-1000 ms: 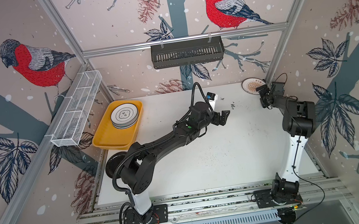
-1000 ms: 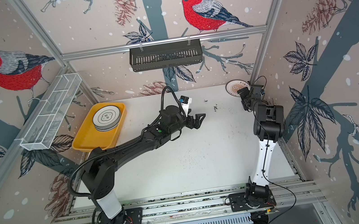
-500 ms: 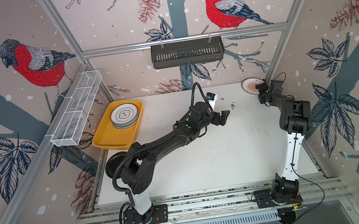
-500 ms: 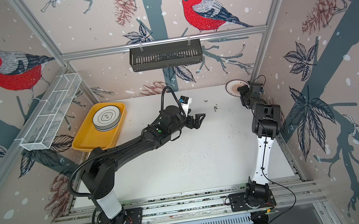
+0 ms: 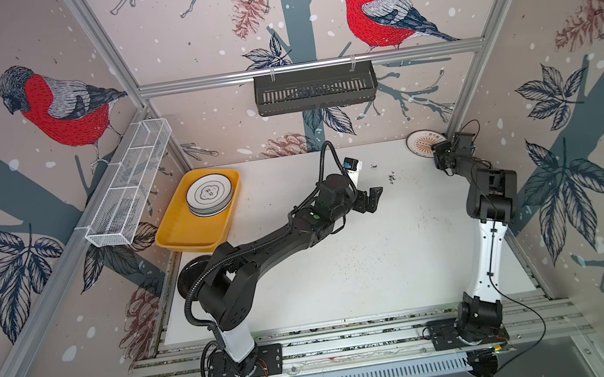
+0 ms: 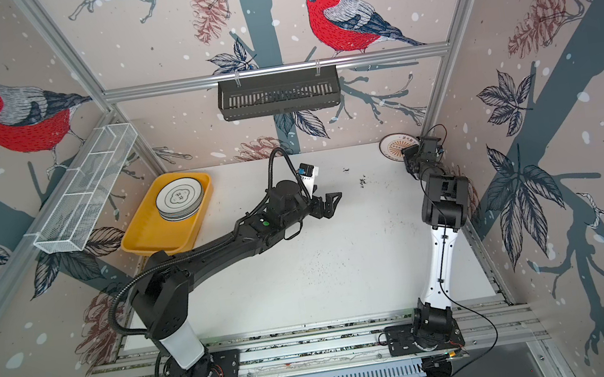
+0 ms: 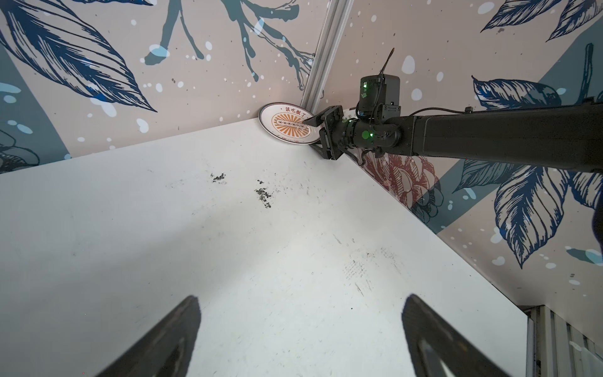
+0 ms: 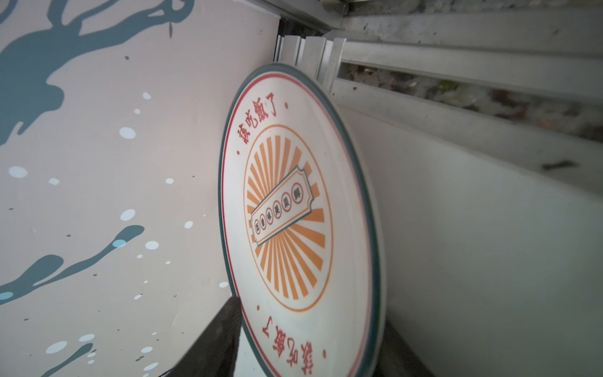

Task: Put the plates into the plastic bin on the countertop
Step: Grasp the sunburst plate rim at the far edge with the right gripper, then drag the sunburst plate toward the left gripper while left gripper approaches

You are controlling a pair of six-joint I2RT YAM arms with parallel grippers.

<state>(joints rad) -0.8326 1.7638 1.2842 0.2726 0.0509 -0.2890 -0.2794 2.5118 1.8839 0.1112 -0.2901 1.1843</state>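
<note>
A white plate (image 5: 420, 141) (image 6: 391, 144) with an orange sunburst centre stands tilted in the countertop's (image 5: 362, 268) far right corner, against the wall. My right gripper (image 5: 437, 150) (image 6: 408, 152) (image 7: 310, 134) has one finger over the plate's (image 7: 287, 129) face and one under its rim. In the right wrist view the plate (image 8: 293, 212) fills the gap of the gripper (image 8: 310, 313), and both fingers are still closing on it. A stack of plates (image 5: 209, 193) (image 6: 178, 196) lies in the yellow plastic bin (image 5: 195, 233) (image 6: 156, 238) at far left. Over mid-table my left gripper (image 5: 373, 198) (image 6: 334, 201) (image 7: 301, 297) hangs open and holds nothing.
A black slotted rack (image 5: 315, 88) hangs on the back rail and a white wire-mesh basket (image 5: 129, 180) on the left wall. Dark specks (image 5: 392, 177) dot the table between the arms. An aluminium corner post (image 7: 318, 71) stands right behind the tilted plate.
The right arm has reached a little deeper into the corner and its jaws have drawn in around the plate's rim. The left arm and the stack have not moved.
</note>
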